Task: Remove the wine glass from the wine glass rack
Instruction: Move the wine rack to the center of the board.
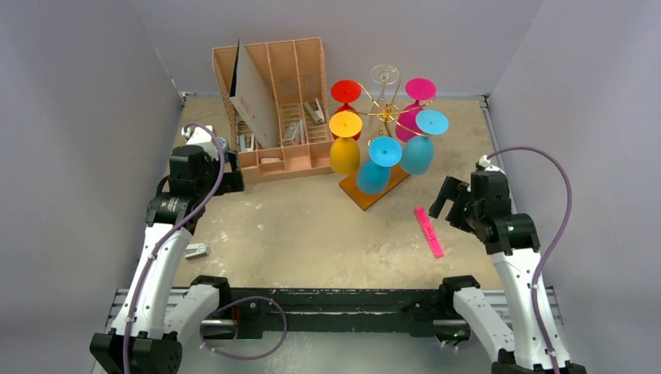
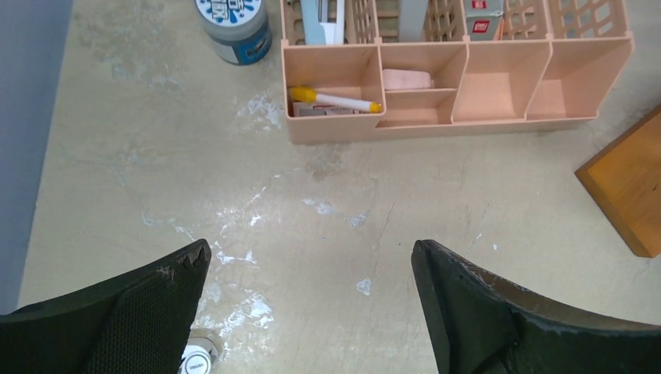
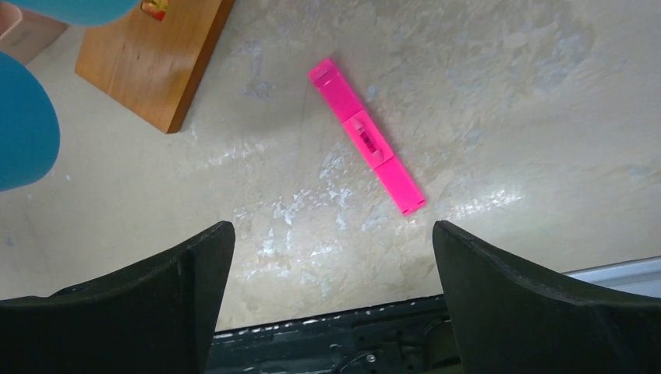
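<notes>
The nearest blue wine glass hangs upside down on the wine glass rack, toward the far edge of the table. It looks light, slick and breakable: take its bowl gently. Left hand and right hand gape wide, empty.

One tall gold wire rack on an orange-brown wooden base carries six upside-down wine glasses: two blue glasses, one red glass, one yellow glass, one magenta glass and one clear glass. Ahead of the left gripper are one pink-tan slotted organiser, one white pen with a yellow cap and one round blue-and-white tin. Ahead of the right gripper is one flat pink plastic bar.
</notes>
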